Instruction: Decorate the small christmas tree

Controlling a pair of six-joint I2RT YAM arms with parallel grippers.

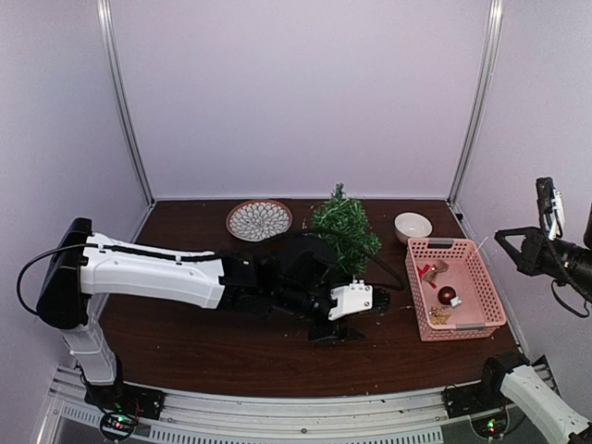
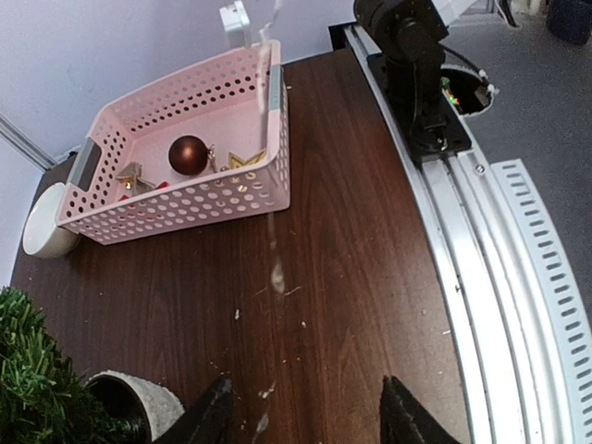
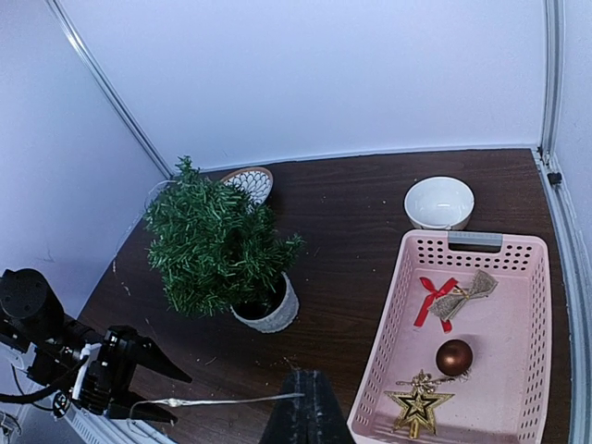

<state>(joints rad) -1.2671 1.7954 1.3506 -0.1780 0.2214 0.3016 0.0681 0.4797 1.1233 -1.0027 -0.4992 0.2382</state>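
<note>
The left claw (image 2: 305,407) hangs open and empty just beside the small bushy green fir tree (image 3: 217,245), potted mid-table. The right claw (image 3: 301,404) is closed. The tree looks bare; the brown ball (image 3: 454,357) and gold star (image 3: 416,404) lie in the pink perforated plastic basket (image 3: 384,351), so all the hanging remains.

Left wrist view: small christmas tree (image 2: 28,370) cropped to a foliage corner; pot (image 2: 139,400) cut by the bottom edge; left gripper (image 2: 301,412) cropped to two fingertips; white bowl (image 2: 44,227) partly hidden by the pink basket.
Top view: pot hidden behind the left arm (image 1: 157,273); ornaments (image 1: 448,295) in pink basket (image 1: 489,287) too small to name.
Right wrist view: right gripper (image 3: 301,412) a single dark blur at the bottom edge.
</note>
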